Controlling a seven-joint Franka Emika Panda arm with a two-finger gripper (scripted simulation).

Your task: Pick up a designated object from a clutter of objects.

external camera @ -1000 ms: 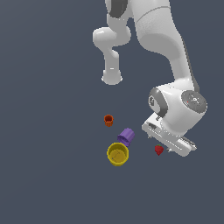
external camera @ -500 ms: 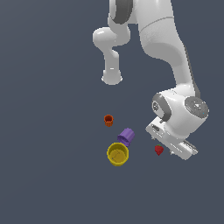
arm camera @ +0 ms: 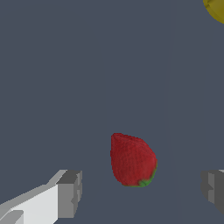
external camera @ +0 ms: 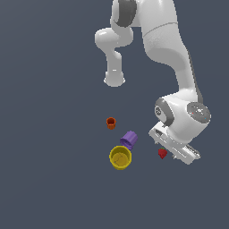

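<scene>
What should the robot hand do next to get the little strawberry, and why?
Probably lower a bit more, then close. In the wrist view the strawberry lies between the open gripper fingers, which do not touch it yet, and the yellow cup is well off to the side.

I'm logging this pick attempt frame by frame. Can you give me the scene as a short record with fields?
target: strawberry, lying on the floor, apart from the cups
tool: tool open, fingers either side of the strawberry, not touching it
yellow cup: yellow cup, upright
purple cup: purple cup, tipped over, beside the yellow cup
orange-red cup: orange-red cup, upright, standing alone
</scene>
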